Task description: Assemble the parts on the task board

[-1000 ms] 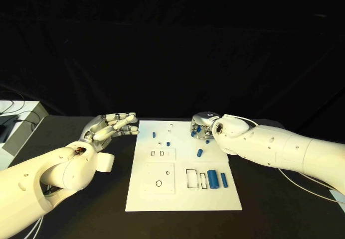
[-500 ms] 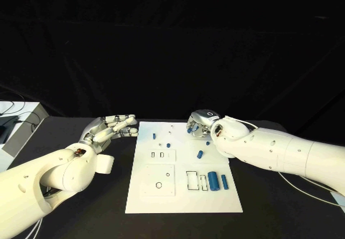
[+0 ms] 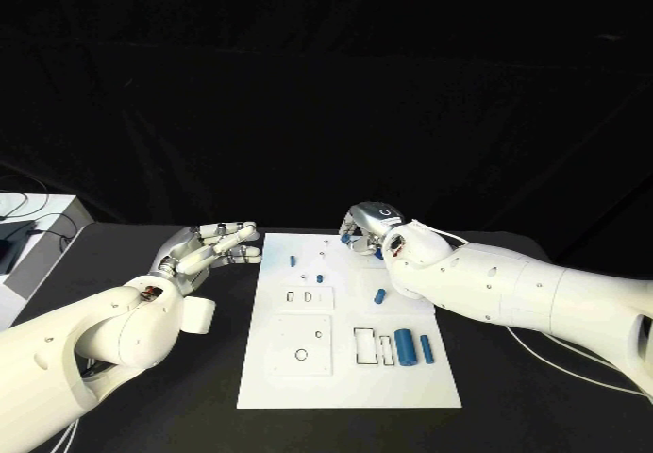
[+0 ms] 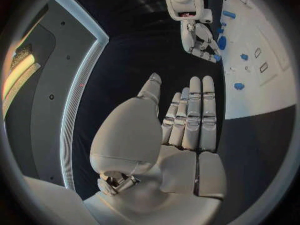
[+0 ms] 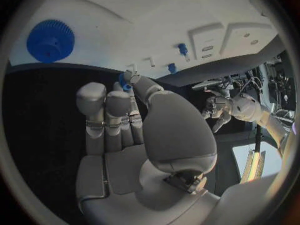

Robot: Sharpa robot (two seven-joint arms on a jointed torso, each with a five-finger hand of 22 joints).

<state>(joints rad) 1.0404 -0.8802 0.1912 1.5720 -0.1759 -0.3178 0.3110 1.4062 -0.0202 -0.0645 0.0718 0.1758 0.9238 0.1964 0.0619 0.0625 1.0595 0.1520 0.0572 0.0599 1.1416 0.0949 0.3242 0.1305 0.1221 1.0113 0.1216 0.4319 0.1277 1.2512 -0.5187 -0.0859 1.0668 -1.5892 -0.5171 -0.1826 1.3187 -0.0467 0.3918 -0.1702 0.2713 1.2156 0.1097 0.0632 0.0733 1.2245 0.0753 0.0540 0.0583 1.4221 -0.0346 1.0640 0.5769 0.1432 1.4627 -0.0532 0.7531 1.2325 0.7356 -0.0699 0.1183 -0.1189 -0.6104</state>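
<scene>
Your right hand (image 3: 365, 226) sits over the far edge of the task board (image 3: 347, 377), at about twelve o'clock on the plate, and its fingertips pinch a small blue part (image 5: 124, 81); the right wrist view shows that piece held between thumb and finger, close above the white surface. Your left hand (image 3: 211, 247) hangs over the black table (image 3: 163, 415) just off the board's ten o'clock corner, fingers apart and loosely curved, holding nothing.

By the look of the board, you are early to midway through. A blue gear (image 5: 50, 40) lies on the plate near the right hand. A few small blue pegs (image 3: 319, 276) stand or lie across the middle of the board, one near eleven o'clock (image 3: 292, 257) and one near three o'clock (image 3: 379, 295). Two longer blue cylinders (image 3: 404, 345) lie side by side at about five o'clock, beside an open rectangular slot (image 3: 363, 344). The slots and holes at seven to nine o'clock appear unfilled, so most seating seems left to do. Whether the standing pegs are fully seated, you cannot tell.
</scene>
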